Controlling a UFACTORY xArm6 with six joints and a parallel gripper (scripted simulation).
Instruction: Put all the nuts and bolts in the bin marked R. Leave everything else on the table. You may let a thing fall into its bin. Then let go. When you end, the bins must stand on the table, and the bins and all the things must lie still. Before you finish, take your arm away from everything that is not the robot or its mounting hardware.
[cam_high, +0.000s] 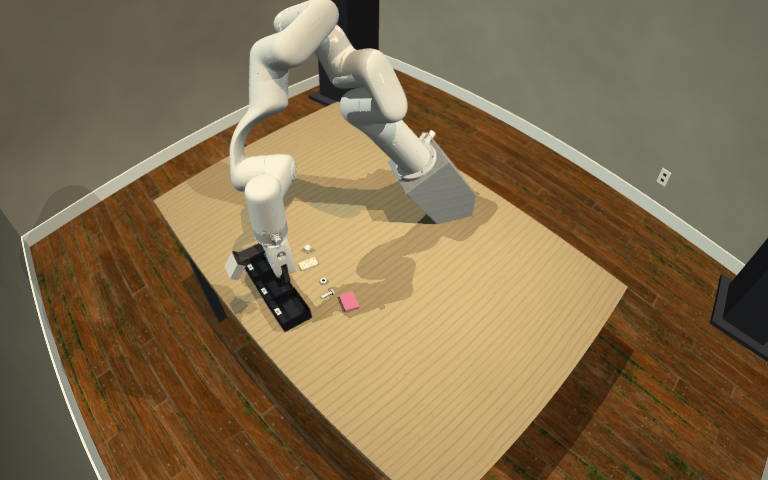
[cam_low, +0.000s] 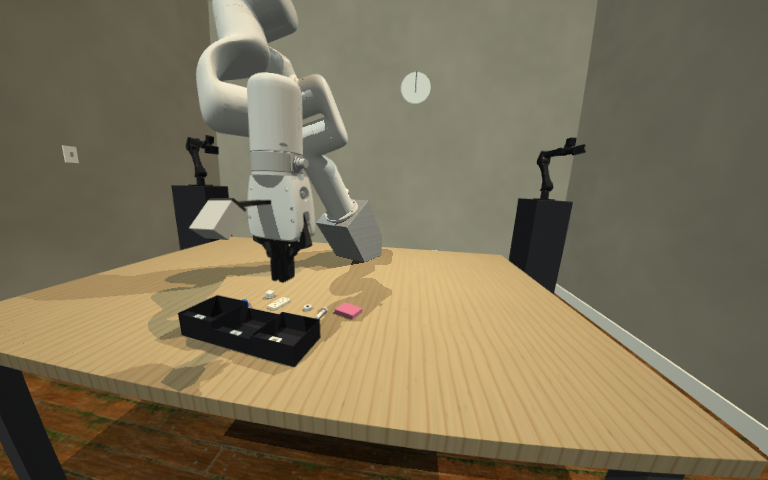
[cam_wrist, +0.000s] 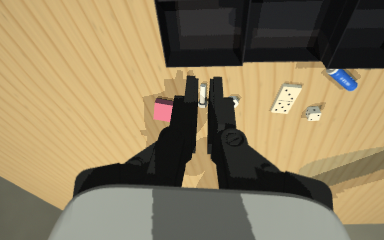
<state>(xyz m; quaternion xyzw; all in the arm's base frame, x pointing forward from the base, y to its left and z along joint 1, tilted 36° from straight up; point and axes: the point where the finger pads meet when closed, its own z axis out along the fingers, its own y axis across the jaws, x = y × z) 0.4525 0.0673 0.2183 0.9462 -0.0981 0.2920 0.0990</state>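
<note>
Three joined black bins (cam_low: 249, 331) sit near the table's left edge; their insides look dark, and I cannot tell if anything lies in them. The gripper (cam_low: 282, 275) hangs beside them, fingers nearly together, holding nothing. Beyond the bins lie one bolt (cam_low: 321, 311), one nut (cam_low: 306, 307), a domino (cam_low: 278, 303), a die (cam_low: 270, 294) and a pink block (cam_low: 347, 310). Open table (cam_low: 509, 350) spreads right.

No lettering is legible. The black bins (cam_low: 249, 331) carry three small white labels (cam_low: 274, 339) on their rim; the characters are too small to make out. The domino (cam_wrist: 286, 98) shows black pips, count unclear. The die (cam_wrist: 313, 114) shows dark dots.
</note>
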